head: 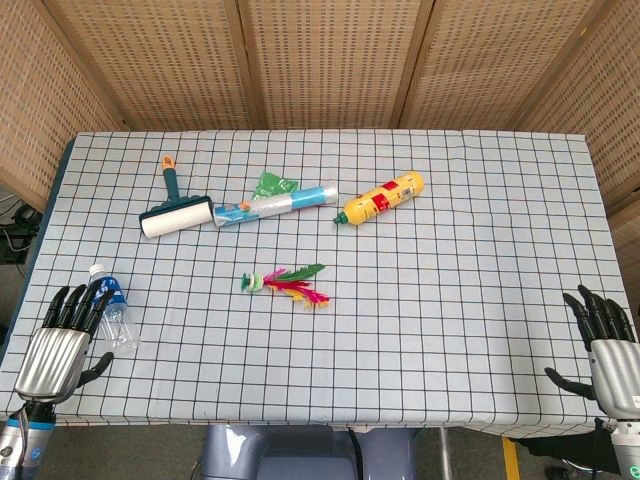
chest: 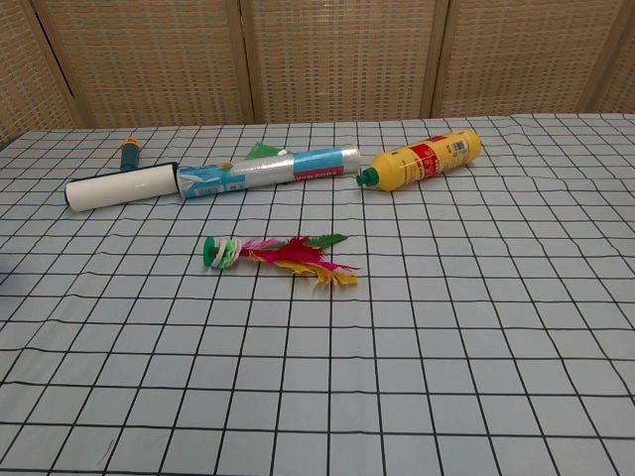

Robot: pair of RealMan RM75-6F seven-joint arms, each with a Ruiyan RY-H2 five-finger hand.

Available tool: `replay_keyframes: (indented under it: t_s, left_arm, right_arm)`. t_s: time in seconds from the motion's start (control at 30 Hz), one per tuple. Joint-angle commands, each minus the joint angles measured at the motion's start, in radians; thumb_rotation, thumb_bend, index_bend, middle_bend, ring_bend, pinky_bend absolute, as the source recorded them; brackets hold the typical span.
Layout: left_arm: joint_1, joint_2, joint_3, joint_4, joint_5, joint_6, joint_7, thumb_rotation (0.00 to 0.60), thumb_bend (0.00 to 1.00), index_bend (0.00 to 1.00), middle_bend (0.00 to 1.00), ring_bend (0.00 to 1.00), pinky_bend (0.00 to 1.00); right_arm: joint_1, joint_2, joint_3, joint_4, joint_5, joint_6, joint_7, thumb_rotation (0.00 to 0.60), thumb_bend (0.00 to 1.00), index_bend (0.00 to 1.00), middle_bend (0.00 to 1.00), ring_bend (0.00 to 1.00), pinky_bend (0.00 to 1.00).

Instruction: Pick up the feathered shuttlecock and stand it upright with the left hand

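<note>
Shuttlecock (head: 285, 283) flat mid-table, left hand (head: 58, 346) & right hand (head: 610, 356) both spread, empty.

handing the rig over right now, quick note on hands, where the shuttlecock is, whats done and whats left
Left hand: raised over the near left table edge, holds nothing, fingers apart, beside a small water bottle.
Right hand: near right edge, holds nothing, fingers apart.
Feathered shuttlecock: lying on its side mid-table, green base toward the left, feathers pointing right. Nothing touches it.
Behind it: lint roller, rolled plastic pack, yellow bottle, all lying flat.
Done: nothing yet.
Left: reach the left hand to the shuttlecock, pick it up, stand it upright on its base.
</note>
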Motion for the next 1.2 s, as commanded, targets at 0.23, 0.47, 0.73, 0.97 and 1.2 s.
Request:
replay_keyframes:
  t_s: [0.23, 0.47, 0.73, 0.97, 1.2]
  left_arm:
    - [0.024, 0.007, -0.045, 0.003, 0.004, -0.036, -0.010, 0.600, 0.25, 0.00, 0.00, 0.00, 0.00]
    - [0.038, 0.013, -0.067, 0.002, 0.014, -0.059, -0.021, 0.600, 0.25, 0.00, 0.00, 0.00, 0.00]
    - [0.053, 0.013, -0.090, -0.004, 0.020, -0.089, -0.013, 0.600, 0.25, 0.00, 0.00, 0.00, 0.00]
    - [0.059, 0.003, -0.101, -0.001, 0.031, -0.117, 0.008, 0.600, 0.25, 0.00, 0.00, 0.00, 0.00]
    - [0.037, -0.019, -0.141, -0.014, 0.028, -0.163, 0.027, 0.600, 0.26, 0.00, 0.00, 0.00, 0.00]
  right_arm:
    - [0.004, 0.001, -0.005, -0.008, -0.004, -0.008, 0.000, 0.600, 0.08, 0.03, 0.00, 0.00, 0.00]
    - [0.003, 0.002, -0.002, -0.010, -0.002, -0.004, 0.002, 0.600, 0.08, 0.03, 0.00, 0.00, 0.00]
    - [0.003, 0.000, -0.006, -0.007, -0.006, -0.007, 0.000, 0.600, 0.08, 0.04, 0.00, 0.00, 0.00]
    - [0.001, 0.006, -0.003, -0.010, -0.003, -0.002, 0.015, 0.600, 0.08, 0.04, 0.00, 0.00, 0.00]
    - [0.001, 0.005, 0.003, -0.007, 0.015, -0.005, 0.022, 0.600, 0.08, 0.04, 0.00, 0.00, 0.00]
